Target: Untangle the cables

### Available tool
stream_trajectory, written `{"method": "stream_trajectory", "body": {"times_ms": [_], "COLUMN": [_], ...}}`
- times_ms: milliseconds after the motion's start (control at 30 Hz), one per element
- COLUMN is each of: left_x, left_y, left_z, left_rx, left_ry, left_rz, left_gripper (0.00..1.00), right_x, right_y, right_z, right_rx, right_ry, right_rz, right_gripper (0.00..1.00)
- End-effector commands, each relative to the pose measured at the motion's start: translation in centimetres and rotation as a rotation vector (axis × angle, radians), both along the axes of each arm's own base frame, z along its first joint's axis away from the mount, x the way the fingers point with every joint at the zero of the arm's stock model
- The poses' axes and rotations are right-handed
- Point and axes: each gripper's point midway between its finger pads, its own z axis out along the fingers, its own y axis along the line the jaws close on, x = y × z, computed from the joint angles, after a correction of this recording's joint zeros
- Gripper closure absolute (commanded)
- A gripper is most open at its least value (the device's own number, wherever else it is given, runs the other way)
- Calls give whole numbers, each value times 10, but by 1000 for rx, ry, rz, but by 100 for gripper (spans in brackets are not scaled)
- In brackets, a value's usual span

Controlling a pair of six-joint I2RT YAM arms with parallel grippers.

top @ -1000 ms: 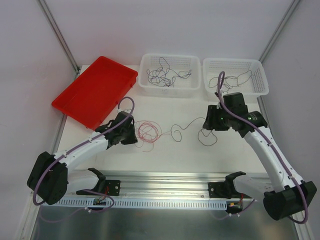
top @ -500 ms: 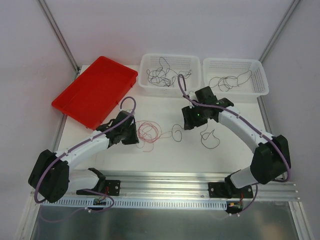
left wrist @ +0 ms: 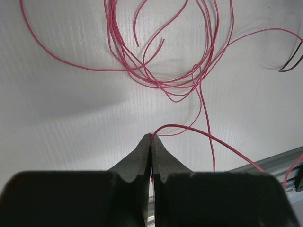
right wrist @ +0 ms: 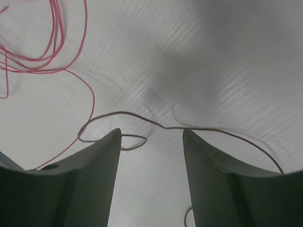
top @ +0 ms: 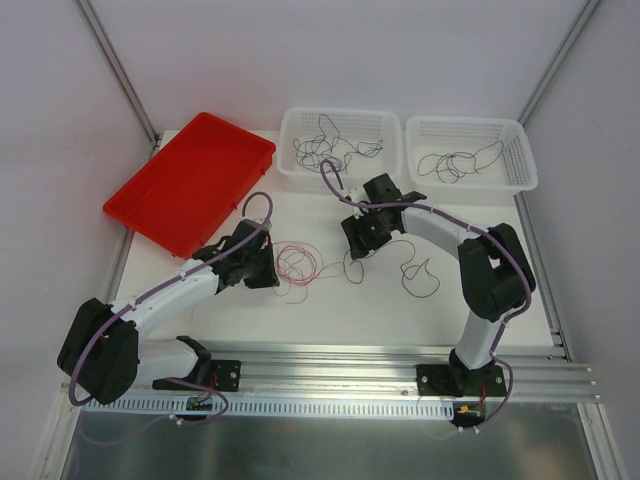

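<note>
I'm working on parting the red-pink cable (left wrist: 189,78) from the dark cable (right wrist: 163,126). Both are lying loose on the desk (top: 330,320) between the arms. The left fingers (left wrist: 142,153) are pinching together on a red-pink strand just below its coil. The right fingers (right wrist: 102,156) are hanging wide apart, gripping nothing and straddling the dark cable. Next, I'm judging, the right needs to lower, close on that strand and pull away from the red loops.

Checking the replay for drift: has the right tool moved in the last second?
Yes. The right tool swung left, from below the right basket to below the left basket.
</note>
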Motion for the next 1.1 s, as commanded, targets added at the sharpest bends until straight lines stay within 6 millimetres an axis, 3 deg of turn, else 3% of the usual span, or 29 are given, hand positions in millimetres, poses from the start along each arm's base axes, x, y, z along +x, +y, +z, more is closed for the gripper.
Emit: {"method": "stream_trajectory", "body": {"times_ms": [0,200,300,367,433,500,533,633,667,800,900,1000,1067], "left_x": [0,-3,-5,-4,-7,-9,-11,-16,-18,-21,-21,-20,-19], "left_y": [-6,-3,-1,2,6,11,12,15,16,18,20,21,21], "left_z": [9,8,9,9,9,5,5,1,-1,-2,-2,-2,-2], "left_rx": [-16,-11,-7,3,18,32,34,39,42,39,45,50,58], "left_ry": [-2,4,4,-7,-9,-4,-3,9,14,14,10,11,13], "left_rz": [-28,-24,-25,-17,-12,-4,-3,1,2,10,13,15,15], "left_gripper": [100,100,100,100,100,100,100,100,100,100,100,100,100], "right_x": [24,23,19,18,20,25,29,33,37,43,41,38,32], "right_y": [23,31,31,28,25,15,7,-8,-22,-60,-88,-104,-114], "right_z": [7,-9,-13,-4,22,47,76,127,154,216,234,230,202], "right_rx": [64,70,75,83,118,139,170,237,287,408,415,390,348], "right_ry": [-80,-48,-32,-46,-87,-120,-172,-238,-272,-320,-361,-380,-332], "right_rz": [59,79,78,70,50,17,-12,-66,-131,-311,-449,-535,-610], "right_gripper": [42,46,58,75,93,99,99,99,99,99,99,99,99]}}
